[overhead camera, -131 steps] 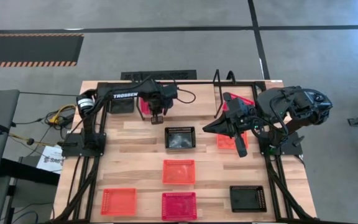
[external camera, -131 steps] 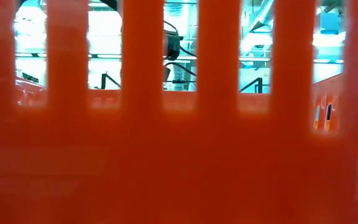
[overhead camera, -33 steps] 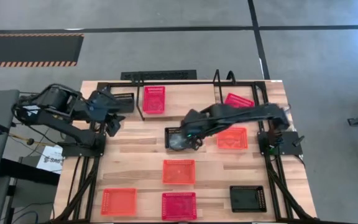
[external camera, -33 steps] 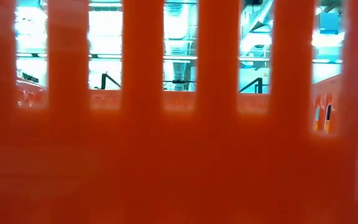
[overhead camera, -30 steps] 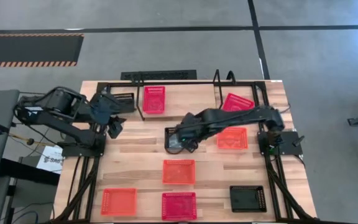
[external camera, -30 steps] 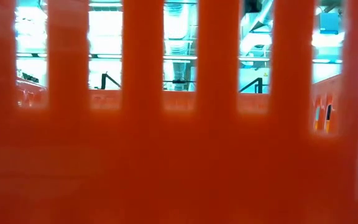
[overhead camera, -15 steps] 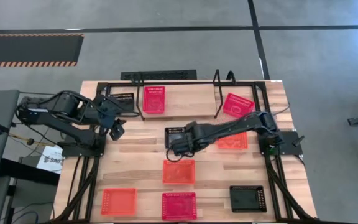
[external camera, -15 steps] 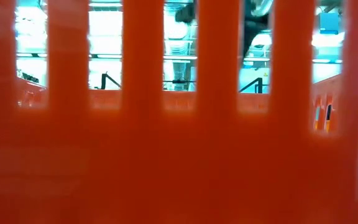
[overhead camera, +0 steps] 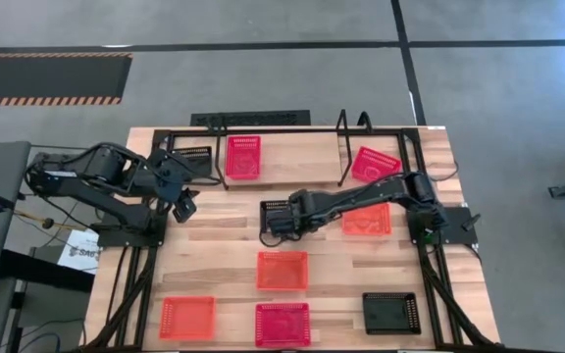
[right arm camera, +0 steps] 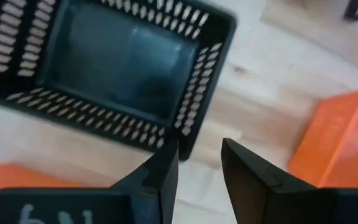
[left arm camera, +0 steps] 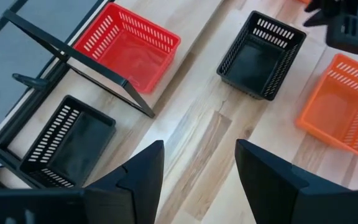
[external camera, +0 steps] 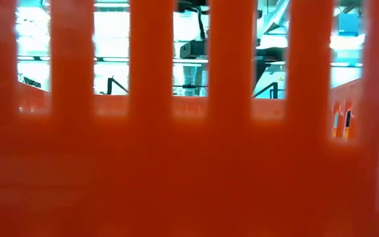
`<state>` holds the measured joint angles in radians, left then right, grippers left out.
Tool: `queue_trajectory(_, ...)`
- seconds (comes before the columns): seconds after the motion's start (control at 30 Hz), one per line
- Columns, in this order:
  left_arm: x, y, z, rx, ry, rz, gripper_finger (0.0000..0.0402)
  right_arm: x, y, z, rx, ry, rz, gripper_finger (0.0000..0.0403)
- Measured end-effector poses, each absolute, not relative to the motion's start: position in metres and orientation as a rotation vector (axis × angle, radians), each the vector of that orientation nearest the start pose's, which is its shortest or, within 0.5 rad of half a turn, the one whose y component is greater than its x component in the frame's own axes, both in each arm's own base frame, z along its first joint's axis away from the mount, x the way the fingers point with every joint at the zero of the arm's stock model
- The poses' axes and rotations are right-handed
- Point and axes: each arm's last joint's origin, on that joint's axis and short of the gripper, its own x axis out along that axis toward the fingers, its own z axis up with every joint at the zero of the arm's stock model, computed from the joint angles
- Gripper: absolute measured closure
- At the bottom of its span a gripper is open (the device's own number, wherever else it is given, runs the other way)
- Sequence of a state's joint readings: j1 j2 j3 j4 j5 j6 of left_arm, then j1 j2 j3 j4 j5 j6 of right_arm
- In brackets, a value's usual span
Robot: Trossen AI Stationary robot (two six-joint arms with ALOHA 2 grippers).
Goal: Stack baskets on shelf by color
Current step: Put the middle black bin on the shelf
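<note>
The right end effector (overhead camera: 274, 235) has swung down from the shelf end of the table to the middle of the high view. Its fingers (right arm camera: 160, 171) are parted with nothing between them, hanging just over the near edge of the black basket (overhead camera: 282, 215). A second ago they stood closer together, so I judge it is lining up to take that basket's wall, which is not yet gripped.

The left end effector (overhead camera: 186, 208) waits at the left of the high view, spread and empty, having pulled back from the shelf.

On the shelf (overhead camera: 292, 157), in the upper part of the high view, sits a red basket, with another black basket (overhead camera: 192, 161) on the table to its left and a tilted pink basket (overhead camera: 375, 164) on the table to its right. An orange basket (overhead camera: 366, 219) sits right of centre. Still loose across the lower half are an orange basket (overhead camera: 282, 271), a red-orange one (overhead camera: 187, 317), a red one (overhead camera: 282, 324) and a black one (overhead camera: 391, 313), so most of the sorting remains.
</note>
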<state>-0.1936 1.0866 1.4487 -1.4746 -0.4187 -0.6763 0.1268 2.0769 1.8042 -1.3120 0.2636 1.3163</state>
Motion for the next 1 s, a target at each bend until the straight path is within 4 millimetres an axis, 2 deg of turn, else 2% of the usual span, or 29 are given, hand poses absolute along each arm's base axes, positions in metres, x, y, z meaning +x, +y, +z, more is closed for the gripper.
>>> queue_trajectory(0.2, 0.149, -0.017, 0.394, -0.279, 0.944, 0.542, 0.0215, 0.406, 0.025, 0.226, 0.732, 1.172, -1.032, 0.0259)
queue_trajectory(0.33, 0.151, -0.018, 0.393, -0.278, 0.955, 0.538, 0.0215, 0.409, 0.02, 0.218, 0.736, 1.18, -1.044, 0.0257)
queue_trajectory(0.53, 0.152, -0.018, 0.392, -0.269, 0.968, 0.537, 0.0215, 0.408, 0.021, 0.207, 0.733, 1.244, -1.075, 0.0258)
queue_trajectory(0.87, 0.153, -0.018, 0.392, -0.262, 0.975, 0.535, 0.0215, 0.404, 0.025, 0.162, 0.832, 1.289, -1.068, 0.0255)
queue_trajectory(1.0, 0.153, -0.018, 0.392, -0.259, 0.975, 0.533, 0.0215, 0.403, 0.026, 0.159, 0.823, 1.332, -1.021, 0.027)
